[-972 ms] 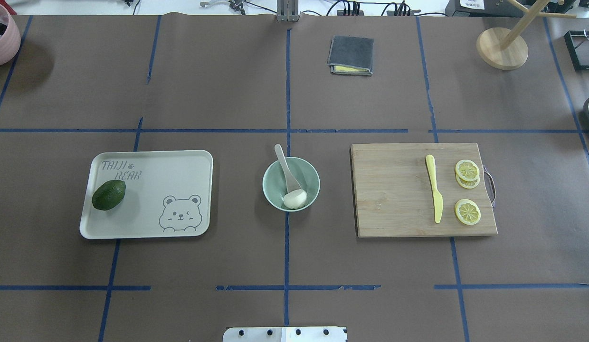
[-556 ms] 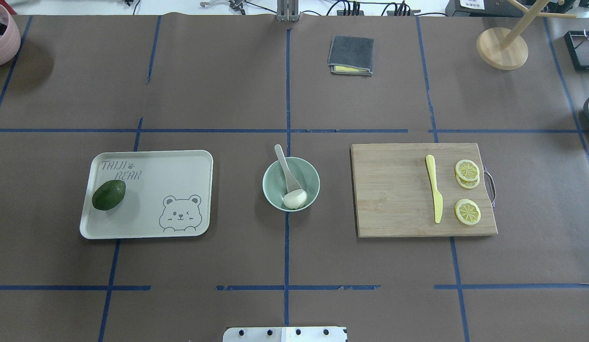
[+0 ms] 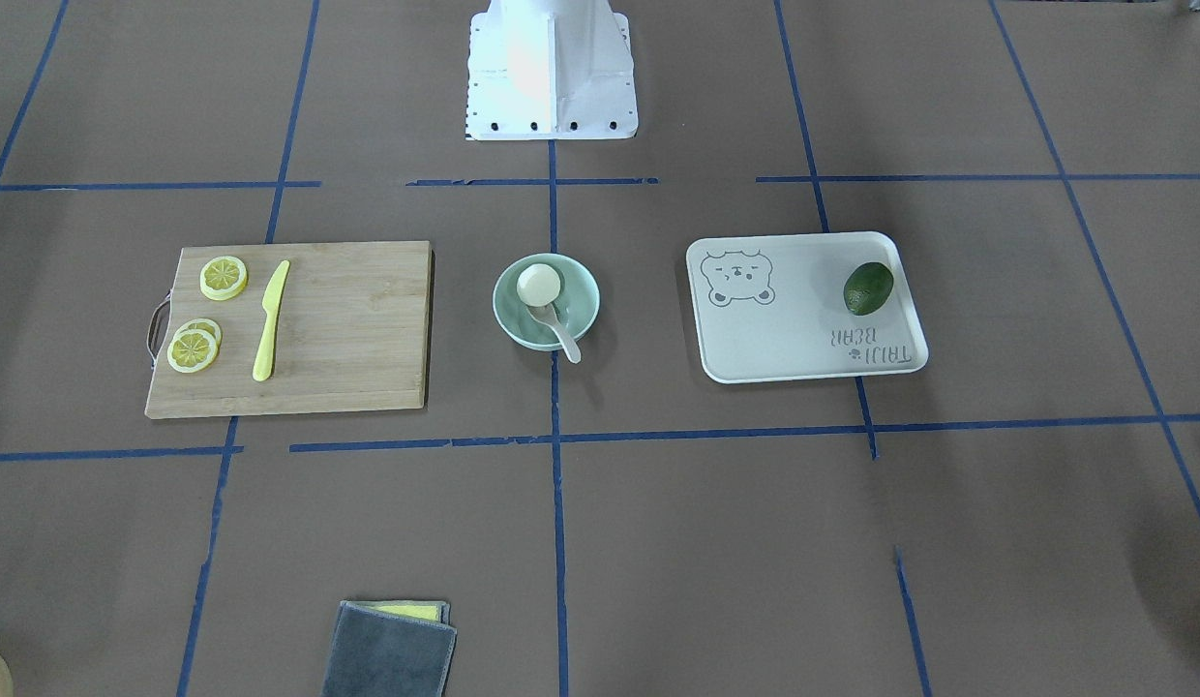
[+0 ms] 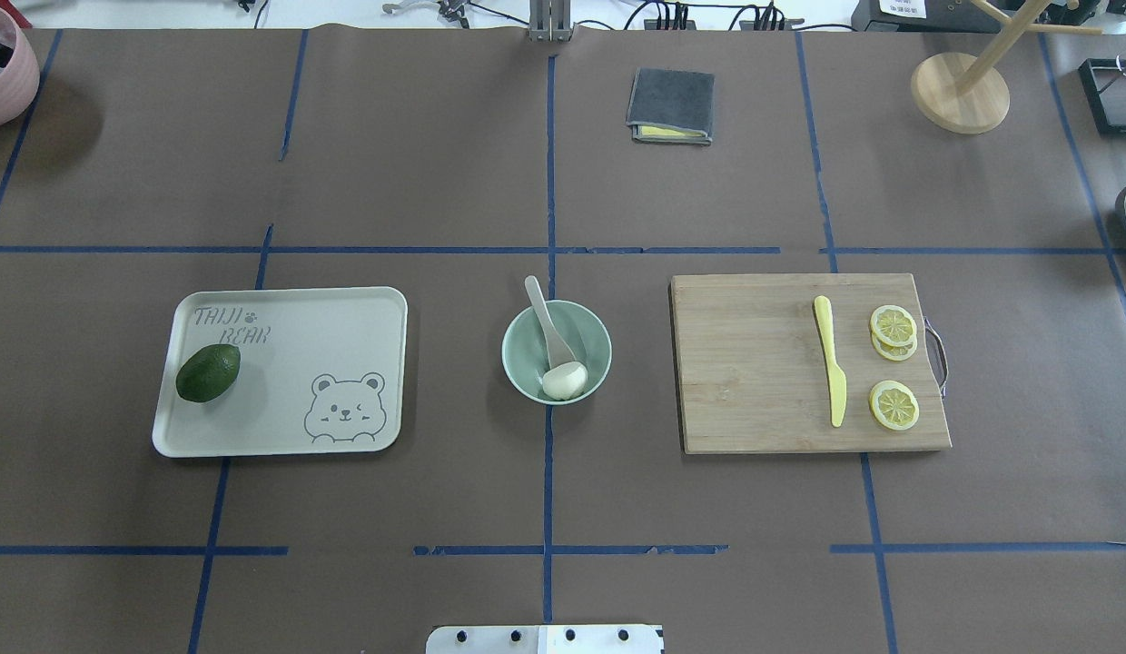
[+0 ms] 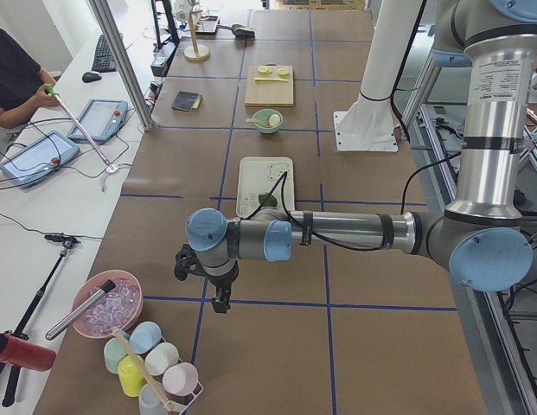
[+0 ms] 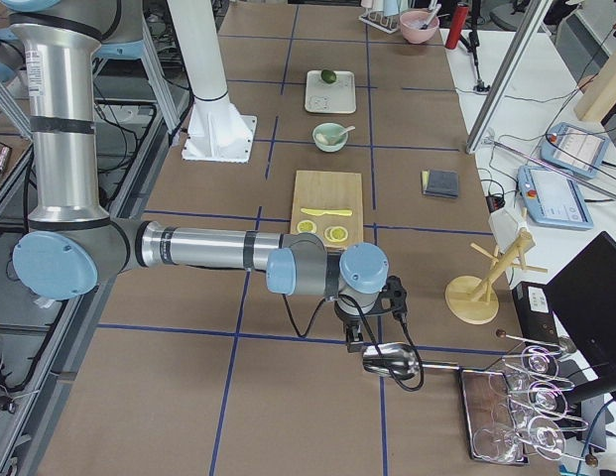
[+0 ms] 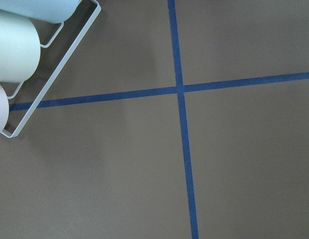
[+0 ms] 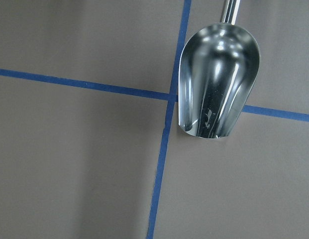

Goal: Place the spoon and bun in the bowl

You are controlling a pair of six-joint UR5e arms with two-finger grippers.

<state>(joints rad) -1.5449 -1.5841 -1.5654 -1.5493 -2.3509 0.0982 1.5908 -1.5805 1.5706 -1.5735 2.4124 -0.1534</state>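
The mint-green bowl stands at the table's middle. The white bun lies inside it at the near side. The off-white spoon rests in the bowl, scoop by the bun, handle over the far rim. The front-facing view shows the bowl, the bun and the spoon the same way. My left gripper hangs far off at the table's left end. My right gripper hangs at the right end above a metal scoop. I cannot tell whether either is open or shut.
A tray with an avocado lies left of the bowl. A cutting board with a yellow knife and lemon slices lies right. A grey cloth lies at the back. A cup rack is by the left gripper.
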